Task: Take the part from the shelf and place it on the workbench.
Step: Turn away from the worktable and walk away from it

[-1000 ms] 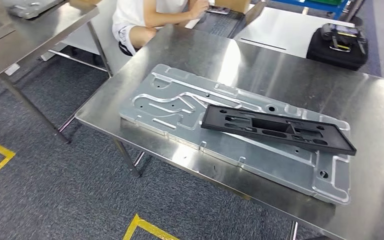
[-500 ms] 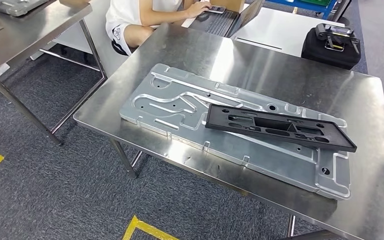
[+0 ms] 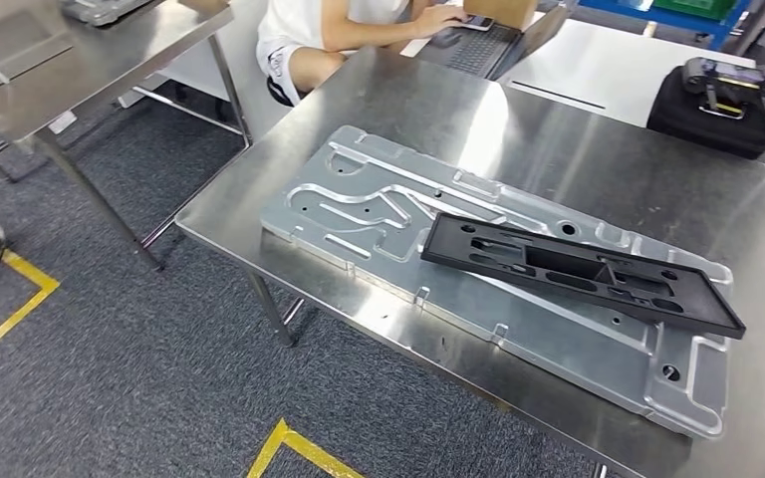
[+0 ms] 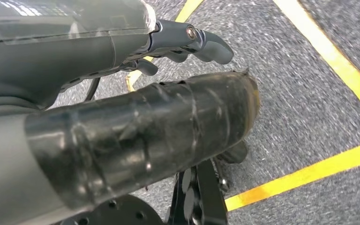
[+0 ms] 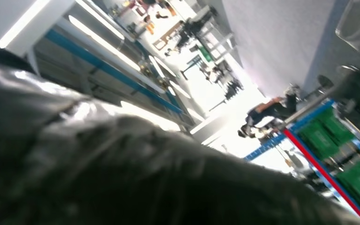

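1. In the centre of the head view, the steel workbench (image 3: 558, 139) is carrying a big silver plate (image 3: 379, 214), and this plate is running from the upper left toward the lower right of the frame.
2. On the right half of this plate the black part (image 3: 578, 271) is lying flat, with its long axis going the same diagonal way; its lower right end is reaching a little over the plate's edge.
3. So the part is resting on the workbench already, and I am judging the placing as done or nearly done.
4. In the left wrist view, the left hand (image 4: 136, 93) is hanging over grey carpet with yellow lines (image 4: 304, 176); its fingers (image 4: 206, 42) are lying loosely curved, apart from the thumb, and nothing is between them.
5. In the right wrist view, the right hand (image 5: 122, 168) is showing as a dark blur, so I cannot tell how far it is open or whether it is holding anything.
6. Which hand is nearer to the part I cannot tell, though it is lying toward the right of the head view, the right arm's side.
7. At the top of the head view a person (image 3: 359, 25) is sitting behind the workbench.
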Available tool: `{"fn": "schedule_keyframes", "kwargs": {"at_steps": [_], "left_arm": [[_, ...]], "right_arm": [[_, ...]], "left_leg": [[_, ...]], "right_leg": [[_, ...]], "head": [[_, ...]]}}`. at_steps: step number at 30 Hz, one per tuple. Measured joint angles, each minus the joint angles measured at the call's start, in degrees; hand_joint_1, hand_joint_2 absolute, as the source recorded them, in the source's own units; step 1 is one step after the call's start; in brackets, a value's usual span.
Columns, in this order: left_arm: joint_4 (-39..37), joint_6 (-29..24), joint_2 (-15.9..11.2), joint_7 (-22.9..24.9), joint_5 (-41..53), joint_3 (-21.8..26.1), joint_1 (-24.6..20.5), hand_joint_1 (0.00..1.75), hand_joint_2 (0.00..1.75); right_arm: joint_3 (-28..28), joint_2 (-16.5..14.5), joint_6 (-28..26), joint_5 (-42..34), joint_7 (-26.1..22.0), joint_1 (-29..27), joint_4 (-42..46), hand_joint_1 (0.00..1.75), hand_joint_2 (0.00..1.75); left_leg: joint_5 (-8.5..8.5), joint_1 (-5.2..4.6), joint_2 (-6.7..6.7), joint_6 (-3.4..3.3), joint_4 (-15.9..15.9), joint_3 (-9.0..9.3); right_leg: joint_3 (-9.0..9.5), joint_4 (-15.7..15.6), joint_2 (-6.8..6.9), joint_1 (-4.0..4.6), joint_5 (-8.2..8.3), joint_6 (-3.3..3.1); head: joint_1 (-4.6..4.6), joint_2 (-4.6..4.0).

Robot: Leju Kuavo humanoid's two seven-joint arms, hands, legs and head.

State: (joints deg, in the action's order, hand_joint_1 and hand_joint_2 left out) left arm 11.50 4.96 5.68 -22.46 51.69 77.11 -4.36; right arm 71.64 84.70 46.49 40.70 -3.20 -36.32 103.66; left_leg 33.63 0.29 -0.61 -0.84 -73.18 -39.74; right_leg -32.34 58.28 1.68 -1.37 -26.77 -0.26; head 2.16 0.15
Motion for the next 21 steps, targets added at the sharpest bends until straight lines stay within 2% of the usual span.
{"fn": "schedule_keyframes", "kwargs": {"at_steps": [1, 2, 4, 6, 8, 9, 10, 11, 13, 14, 15, 16, 17, 18, 19, 20, 21], "left_arm": [[0.0, 0.0, 0.0, 0.0, 0.0, 0.0, 0.0, 0.0, 0.0], [0.0, 0.0, 0.0, 0.0, 0.0, 0.0, 0.1, 0.0, 0.0], [0.0, 0.0, 0.0, -0.1, 0.0, 0.0, 0.1, 0.0, 0.0], [0.0, 0.0, 0.0, -0.2, 0.1, 0.0, 0.0, 0.0, 0.0], [0.0, 0.0, 0.0, -0.3, 0.1, 0.0, 0.0, 0.0, 0.0], [0.0, 0.0, 0.0, -0.3, 0.1, 0.0, 0.0, 0.0, 0.0], [0.0, 0.1, 0.0, -0.3, 0.1, 0.0, 0.1, 0.0, 0.0], [0.0, 0.1, 0.0, -0.3, 0.1, 0.0, 0.1, 0.0, 0.0], [0.0, 0.2, 0.0, -0.3, 0.1, 0.0, 0.1, 0.0, 0.0], [0.0, 0.2, 0.0, -0.3, 0.2, 0.0, 0.1, 0.0, 0.0], [0.0, 0.3, 0.0, -0.3, 0.2, 0.0, 0.1, 0.0, 0.0], [0.0, 0.4, 0.0, -0.3, 0.3, 0.0, 0.1, 0.0, 0.0], [0.0, 0.5, 0.0, -0.3, 0.3, 0.0, 0.1, 0.0, 0.0], [0.0, 0.6, 0.0, -0.3, 0.3, 0.0, 0.1, 0.0, 0.0], [0.0, 0.6, 0.0, -0.3, 0.3, 0.0, 0.1, 0.0, 0.0], [0.0, 0.7, 0.0, -0.3, 0.3, 0.0, 0.0, 0.0, 0.0], [0.0, 0.7, 0.0, -0.3, 0.3, 0.0, 0.0, 0.0, 0.0]], "right_arm": [[0.0, -0.1, 0.1, 0.0, -0.1, -0.1, 0.1, 0.0, 0.0], [0.1, -0.2, 0.2, 0.1, -0.2, -0.2, 0.2, 0.0, 0.0], [0.3, -0.2, 0.3, 0.2, -0.4, -0.4, 0.4, 0.0, 0.0], [0.8, -0.3, 0.3, 0.5, -0.5, -0.7, 0.5, 0.0, 0.0], [1.3, -0.3, 0.4, 0.7, -0.6, -1.0, 0.6, 0.0, 0.0], [1.4, -0.3, 0.4, 0.7, -0.7, -1.1, 0.7, 0.0, 0.0], [1.5, -0.3, 0.4, 0.7, -0.7, -1.3, 0.7, 0.0, 0.0], [1.6, -0.3, 0.4, 0.7, -0.7, -1.4, 0.8, 0.0, 0.0], [1.9, -0.4, 0.6, 0.7, -0.8, -1.5, 0.8, 0.0, 0.0], [2.0, -0.5, 0.7, 0.7, -0.8, -1.6, 0.8, 0.0, 0.0], [2.1, -0.6, 0.7, 0.7, -0.8, -1.7, 0.8, 0.0, 0.0], [2.1, -0.7, 0.8, 0.8, -0.8, -1.9, 0.8, 0.0, 0.0], [2.1, -0.7, 0.9, 0.8, -0.9, -2.0, 0.8, 0.0, 0.0], [2.3, -0.7, 0.9, 0.8, -0.9, -2.0, 0.8, 0.0, 0.0], [2.5, -0.7, 1.0, 0.9, -1.0, -2.0, 0.8, 0.0, 0.0], [2.8, -0.7, 1.0, 0.9, -1.0, -2.0, 0.8, 0.0, 0.0], [3.1, -0.7, 1.2, 1.0, -1.2, -2.0, 0.8, 0.0, 0.0]], "left_leg": [[-0.73, 0.0, 0.15, -0.04, 0.0, -0.08], [-2.31, -0.02, 0.46, -0.16, 2.1, 0.92], [-5.48, -0.35, 2.6, -0.63, 9.3, 4.53], [-6.54, -0.78, 4.13, -1.2, 13.6, 6.49], [-6.71, -0.96, 3.16, -1.72, 14.1, 6.32], [-6.96, -0.87, 2.57, -2.0, 14.4, 6.33], [-7.26, -0.75, 1.95, -2.33, 14.7, 6.38], [-7.54, -0.6, 1.43, -2.6, 15.0, 6.47], [-7.84, -0.47, 0.33, -2.87, 15.3, 6.51], [-7.87, -0.52, -0.3, -2.91, 15.3, 6.46], [-7.88, -0.56, -1.02, -2.93, 15.2, 6.43], [-7.88, -0.6, -1.72, -2.93, 15.1, 6.42], [-7.86, -0.62, -2.53, -2.9, 15.0, 6.45], [-7.81, -0.62, -3.3, -2.83, 14.9, 6.51], [-7.76, -0.62, -4.01, -2.71, 14.7, 6.51], [-7.75, -0.64, -4.78, -2.51, 14.5, 6.38], [-7.82, -0.61, -5.5, -2.23, 14.4, 6.14]], "right_leg": [[0.0, 0.2, 0.64, 0.07, -0.13, -0.04], [0.04, 0.3, 1.25, 0.12, -0.29, -0.02], [0.21, 0.7, 2.44, 0.31, -0.7, 0.23], [0.29, 0.9, 3.58, 0.6, -0.95, 0.66], [0.39, 0.8, 4.74, 0.69, -0.91, 1.22], [0.45, 0.8, 4.79, 0.56, -1.03, 1.55], [0.35, 1.3, 3.92, 0.39, -1.55, 1.88], [-0.2, 2.6, 2.48, 0.23, -2.67, 2.13], [-2.9, 8.6, -0.67, 0.02, -6.28, 2.47], [-4.66, 12.3, -1.3, 0.0, -7.88, 2.57], [-5.99, 14.9, -1.53, -0.01, -8.59, 2.63], [-6.45, 15.7, -1.61, -0.03, -8.17, 2.64], [-5.93, 14.4, -1.74, -0.04, -6.71, 2.6], [-4.37, 11.0, -2.3, -0.12, -4.47, 2.53], [-2.62, 7.3, -3.66, -0.27, -2.72, 2.43], [-1.16, 3.9, -5.04, -0.37, -1.45, 2.31], [-0.31, 1.9, -6.1, -0.39, -0.92, 2.2]], "head": [[0.01, 0.0], [0.01, 0.0], [0.0, 0.0], [-0.02, 0.0], [-0.04, 0.0], [-0.02, 0.0], [-0.05, 0.0], [-0.08, 0.0], [-0.18, 0.0], [-0.21, 0.0], [-0.22, 0.0], [-0.24, 0.0], [-0.23, 0.0], [-0.23, 0.0], [-0.23, 0.0], [-0.23, 0.0], [-0.22, 0.0]]}}
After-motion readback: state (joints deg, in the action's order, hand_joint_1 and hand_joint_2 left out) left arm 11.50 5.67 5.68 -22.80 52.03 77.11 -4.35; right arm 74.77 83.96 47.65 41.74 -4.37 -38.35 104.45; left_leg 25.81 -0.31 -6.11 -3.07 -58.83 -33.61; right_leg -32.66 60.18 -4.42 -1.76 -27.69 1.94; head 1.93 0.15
